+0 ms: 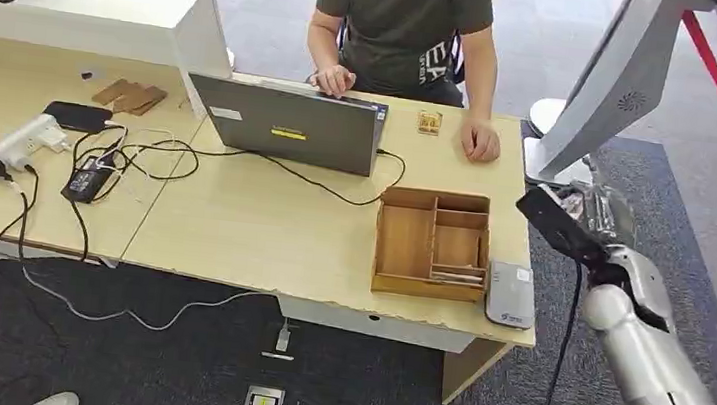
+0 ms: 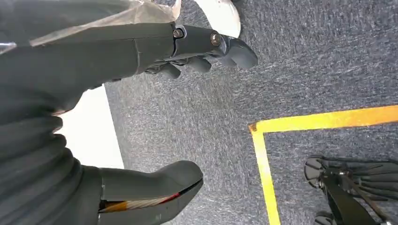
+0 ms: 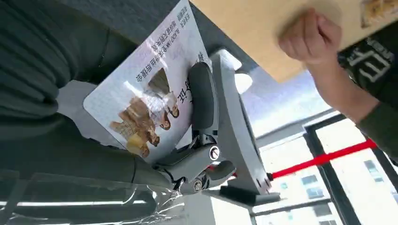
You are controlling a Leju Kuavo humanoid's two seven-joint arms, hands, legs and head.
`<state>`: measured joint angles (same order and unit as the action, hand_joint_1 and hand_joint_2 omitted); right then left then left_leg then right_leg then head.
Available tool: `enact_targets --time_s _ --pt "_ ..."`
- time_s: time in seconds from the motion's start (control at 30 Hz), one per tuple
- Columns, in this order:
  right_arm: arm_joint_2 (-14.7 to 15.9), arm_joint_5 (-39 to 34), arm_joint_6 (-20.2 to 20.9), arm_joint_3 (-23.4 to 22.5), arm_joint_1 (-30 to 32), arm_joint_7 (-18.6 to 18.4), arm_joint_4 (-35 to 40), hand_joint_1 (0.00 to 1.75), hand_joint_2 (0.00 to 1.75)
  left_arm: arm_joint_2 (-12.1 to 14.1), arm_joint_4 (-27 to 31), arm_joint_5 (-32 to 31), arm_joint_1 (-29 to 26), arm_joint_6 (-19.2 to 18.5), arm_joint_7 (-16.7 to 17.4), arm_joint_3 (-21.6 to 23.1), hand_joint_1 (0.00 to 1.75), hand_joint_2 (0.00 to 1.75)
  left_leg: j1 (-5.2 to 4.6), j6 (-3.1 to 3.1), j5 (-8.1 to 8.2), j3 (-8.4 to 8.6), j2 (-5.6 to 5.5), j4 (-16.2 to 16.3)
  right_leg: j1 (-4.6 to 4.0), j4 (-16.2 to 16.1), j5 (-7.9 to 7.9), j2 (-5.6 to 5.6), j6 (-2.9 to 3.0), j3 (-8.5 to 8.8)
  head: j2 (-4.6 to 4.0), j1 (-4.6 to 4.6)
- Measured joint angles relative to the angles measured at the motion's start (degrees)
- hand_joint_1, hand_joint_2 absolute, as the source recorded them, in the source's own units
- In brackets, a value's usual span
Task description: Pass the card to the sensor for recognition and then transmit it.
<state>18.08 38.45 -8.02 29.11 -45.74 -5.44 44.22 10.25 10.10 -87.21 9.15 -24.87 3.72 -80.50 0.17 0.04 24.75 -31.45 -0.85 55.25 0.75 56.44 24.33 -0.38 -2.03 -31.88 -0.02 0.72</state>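
My right hand [image 1: 590, 212] is raised off the counter's [image 1: 261, 233] right edge, at about three o'clock in my head view, and it grips the card [image 3: 150, 89]. In the right wrist view the card, white with printed text and a picture on it, is pinned flat between my thumb and a dark finger [image 3: 202, 96]. The grey sensor [image 1: 510, 293] lies flat on the counter's near right corner, at about five o'clock from the wooden organiser tray [image 1: 431, 242] and just beside it; my right hand is above and to the right of it, apart from it. A person sits at twelve o'clock behind an open laptop [image 1: 287, 125], one hand [image 1: 480, 140] resting on the counter. My left hand [image 2: 141, 117] hangs over grey carpet [image 2: 291, 70] with a yellow line [image 2: 324, 121], fingers apart and holding nothing.
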Motion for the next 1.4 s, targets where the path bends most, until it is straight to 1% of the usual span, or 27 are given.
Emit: enact_targets --time_s 0.17,0.3,0.4,0.5,0.63,0.9,1.23,1.27,1.3,1.4 --pt "-2.2 1.5 0.9 1.4 -5.1 1.1 -0.3 1.75 1.75 0.0 0.0 -0.1 0.1 0.0 -0.5 0.0 0.0 1.75 0.01 -0.02 -0.01 -0.03 0.01 0.0 -0.02 0.0 0.0 0.01 0.0 -0.02 0.0 0.0" --pt "-4.9 2.5 2.2 3.5 -9.7 1.4 -2.5 1.75 1.75 0.0 0.0 -0.1 0.2 0.0 -1.1 0.0 0.0 1.75 0.02 -0.02 -0.01 -0.05 -0.01 0.0 -0.03 0.0 0.01 0.0 0.01 -0.02 0.0 0.02" --pt "-7.3 3.6 4.3 5.5 -12.3 1.2 -5.0 1.75 1.75 0.0 0.0 -0.1 0.2 0.0 -1.4 0.0 0.0 1.75 0.03 -0.02 -0.01 -0.05 -0.01 0.0 -0.04 0.0 0.01 0.0 0.01 -0.02 0.0 0.02" --pt "-9.5 3.3 6.6 7.1 -14.2 0.4 -7.6 1.75 1.75 0.0 0.0 -0.1 0.2 0.0 -1.6 0.1 0.0 1.75 0.03 -0.02 -0.01 -0.05 -0.01 0.0 -0.04 0.0 0.01 0.0 0.01 -0.03 0.0 0.0" --pt "-11.7 2.9 7.4 8.5 -15.3 0.1 -10.2 1.75 1.75 0.0 0.0 -0.1 0.1 0.0 -1.7 0.1 0.0 1.75 0.04 -0.02 -0.01 -0.05 -0.03 0.0 -0.04 0.0 0.02 0.0 0.01 -0.03 0.0 0.0" --pt "-14.1 1.9 7.6 10.4 -16.6 0.2 -14.2 1.75 1.75 0.0 0.0 -0.1 0.1 0.0 -1.7 0.3 0.0 1.75 0.02 -0.02 -0.01 -0.04 -0.01 0.0 -0.03 0.0 0.01 0.0 0.01 -0.03 0.0 0.0" --pt "-15.7 1.9 7.4 11.9 -17.2 0.3 -16.9 1.75 1.75 0.0 0.0 -0.1 0.0 0.0 -1.3 0.5 0.0 1.75 0.03 -0.02 -0.01 -0.04 -0.02 0.0 -0.04 0.0 0.01 0.0 0.01 -0.04 0.0 0.02" --pt "-15.8 1.9 7.3 12.0 -17.4 0.3 -17.1 1.19 1.75 0.0 0.0 -0.1 0.0 0.0 -1.3 0.5 0.0 1.75 0.03 -0.02 -0.01 -0.04 -0.02 0.0 -0.04 0.0 0.01 0.0 0.01 -0.03 0.0 0.0" --pt "-15.8 1.9 7.3 12.1 -17.4 0.3 -17.3 0.0 1.75 0.0 0.0 -0.1 0.0 0.0 -1.2 0.5 0.0 1.75 0.03 -0.02 -0.01 -0.04 -0.03 0.0 -0.04 0.0 0.02 0.0 0.01 -0.03 0.0 0.02" --pt "-15.9 1.9 7.1 12.5 -17.4 0.3 -17.8 0.0 1.75 0.0 0.0 -0.1 0.0 0.0 -1.1 0.5 0.0 1.75 0.03 -0.02 -0.01 -0.04 -0.01 0.0 -0.03 0.0 0.02 0.0 0.01 -0.03 0.0 0.0"
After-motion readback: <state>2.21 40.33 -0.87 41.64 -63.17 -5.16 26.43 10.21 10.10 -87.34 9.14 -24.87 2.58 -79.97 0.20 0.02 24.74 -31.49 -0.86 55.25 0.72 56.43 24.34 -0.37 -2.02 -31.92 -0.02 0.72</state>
